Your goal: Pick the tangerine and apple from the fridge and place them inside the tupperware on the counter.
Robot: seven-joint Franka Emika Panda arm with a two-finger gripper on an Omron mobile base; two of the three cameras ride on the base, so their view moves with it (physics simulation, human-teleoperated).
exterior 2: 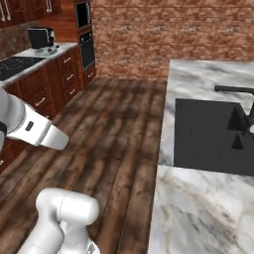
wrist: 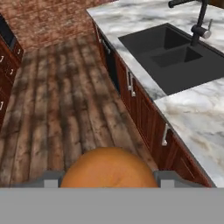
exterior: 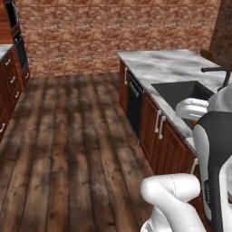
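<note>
Tangerine low centre of hand view, clamped between gripper fingers. Counter with black sink upper right; wooden floor left.

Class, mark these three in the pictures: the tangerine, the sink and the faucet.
tangerine [wrist: 109,168]: hand view, top of the orange ball.
sink [wrist: 175,59]: hand view, dark basin floor.
faucet [exterior 2: 233,90]: right base view, horizontal black spout.

Lower half of the tangerine is cut off at the bottom of the hand view, fingertips barely peeking beside it. In the left base view, the arm hides part of the sink.
</note>
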